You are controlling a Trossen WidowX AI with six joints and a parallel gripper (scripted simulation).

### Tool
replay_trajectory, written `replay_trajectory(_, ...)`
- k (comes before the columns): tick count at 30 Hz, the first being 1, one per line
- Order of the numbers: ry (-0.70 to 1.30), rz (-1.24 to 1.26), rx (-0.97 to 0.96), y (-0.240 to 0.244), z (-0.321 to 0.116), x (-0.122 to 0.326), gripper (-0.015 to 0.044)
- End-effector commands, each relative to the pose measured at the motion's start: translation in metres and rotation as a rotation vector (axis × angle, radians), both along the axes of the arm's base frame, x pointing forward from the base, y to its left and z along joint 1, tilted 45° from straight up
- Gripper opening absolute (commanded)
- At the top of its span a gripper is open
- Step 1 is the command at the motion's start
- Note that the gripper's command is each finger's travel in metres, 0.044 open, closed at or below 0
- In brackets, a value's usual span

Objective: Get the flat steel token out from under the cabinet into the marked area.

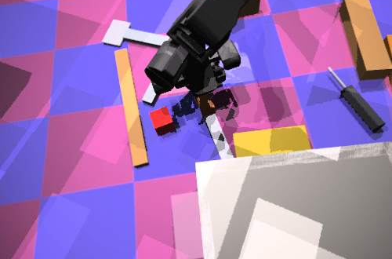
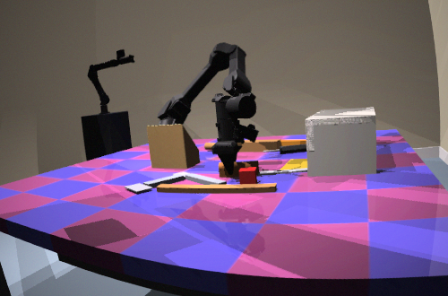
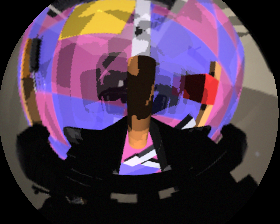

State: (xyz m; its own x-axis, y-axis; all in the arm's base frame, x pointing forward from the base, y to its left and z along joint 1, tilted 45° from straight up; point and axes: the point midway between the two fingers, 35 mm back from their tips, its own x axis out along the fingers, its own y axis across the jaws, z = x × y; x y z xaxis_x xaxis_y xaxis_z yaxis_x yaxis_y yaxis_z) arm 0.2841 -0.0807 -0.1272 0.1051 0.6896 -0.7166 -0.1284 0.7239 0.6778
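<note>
My gripper [image 1: 202,97] [image 2: 229,169] [image 3: 138,118] points down and is shut on the brown handle [image 1: 206,105] [image 3: 140,92] of a tool with a long, flat, pale blade [image 1: 219,137] [image 2: 287,171] [image 3: 142,32]. The blade runs low over the table toward the white cabinet [image 1: 243,235] [image 2: 342,148]; its far end is hidden in the top view, and I cannot tell how far it reaches under. The yellow marked area [image 1: 270,141] [image 2: 294,165] [image 3: 100,19] lies beside the blade, partly hidden by the cabinet in the top view. The steel token is not visible in any view.
A red cube [image 1: 161,118] [image 2: 247,175] [image 3: 211,89] stands left of the blade in the top view. Beyond it lies a wooden bar [image 1: 131,110] [image 2: 215,188]. A bent pale metal piece [image 1: 145,37] [image 2: 163,179] lies partly beneath the arm. A screwdriver [image 1: 362,109] and wooden paddle [image 1: 364,31] lie right.
</note>
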Motion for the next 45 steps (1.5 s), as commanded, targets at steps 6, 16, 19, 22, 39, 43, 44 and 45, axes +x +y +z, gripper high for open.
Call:
replay_trajectory(6, 0.002, -0.001, -0.002, 0.0, 0.002, 0.014, 0.0)
replay_trajectory(16, 0.001, -0.001, -0.002, 0.0, 0.004, 0.026, 0.0)
replay_trajectory(19, 0.001, -0.001, -0.002, 0.0, 0.005, 0.03, 0.0)
replay_trajectory(22, 0.001, -0.001, -0.002, 0.0, 0.005, 0.034, 0.0)
replay_trajectory(39, 0.0, -0.001, -0.002, 0.0, 0.009, 0.054, 0.0)
replay_trajectory(43, -0.001, -0.001, -0.001, 0.0, 0.009, 0.058, 0.0)
replay_trajectory(44, -0.001, -0.001, -0.001, 0.0, 0.01, 0.06, 0.0)
replay_trajectory(45, -0.001, -0.001, -0.001, 0.0, 0.01, 0.061, 0.0)
